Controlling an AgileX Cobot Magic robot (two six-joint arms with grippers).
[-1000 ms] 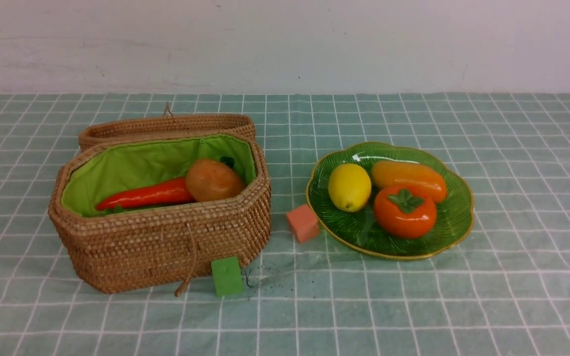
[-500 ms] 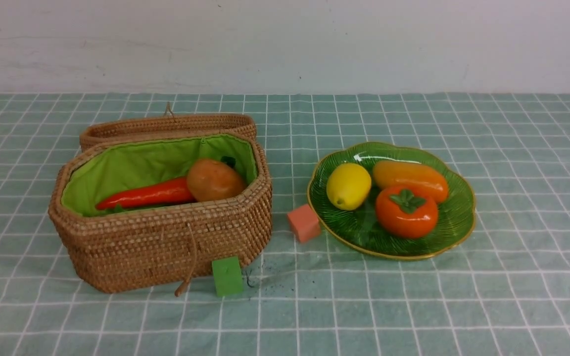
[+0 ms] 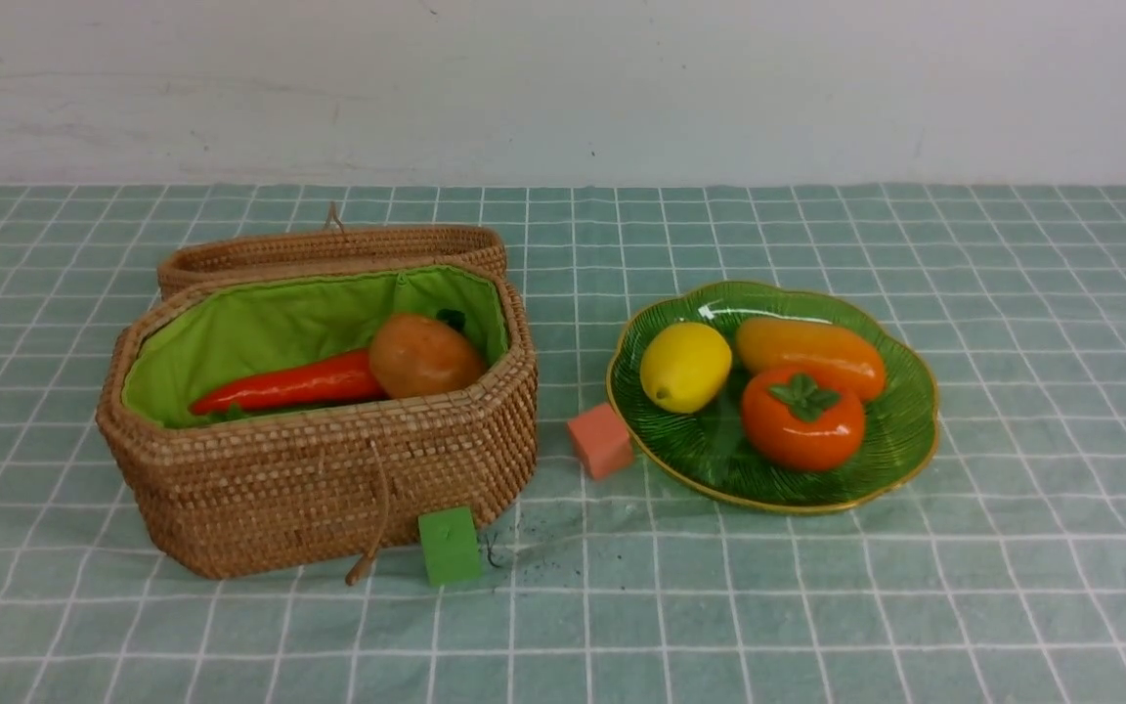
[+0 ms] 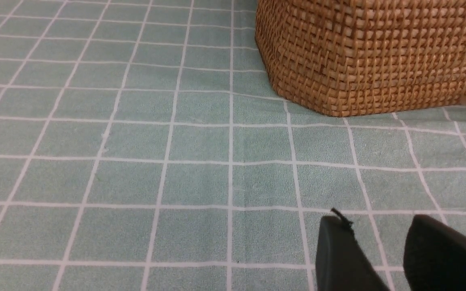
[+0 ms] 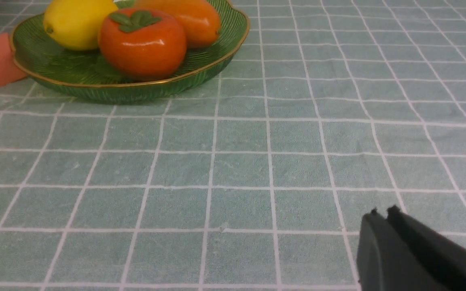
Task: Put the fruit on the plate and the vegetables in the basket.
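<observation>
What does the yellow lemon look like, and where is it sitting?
The lemon is glossy, bright yellow and oval, with a small dark nub at one end. It lies on its side in the green ribbed plate, on the side nearest the basket. It sits close beside the mango and the persimmon. No claw touches it.

We count three fruit on one plate [image 3: 900,435]: one lemon [image 3: 685,367], one mango [image 3: 810,350] and one persimmon [image 3: 802,418]. We count one basket [image 3: 319,479], with one lid [image 3: 328,250] lying behind it. Inside it we can make out two vegetables, one carrot [image 3: 289,383] and one potato [image 3: 423,356]. Two small cubes sit on the tabletop [image 3: 915,606]: one pink cube [image 3: 600,441] and one green cube [image 3: 449,546].
</observation>
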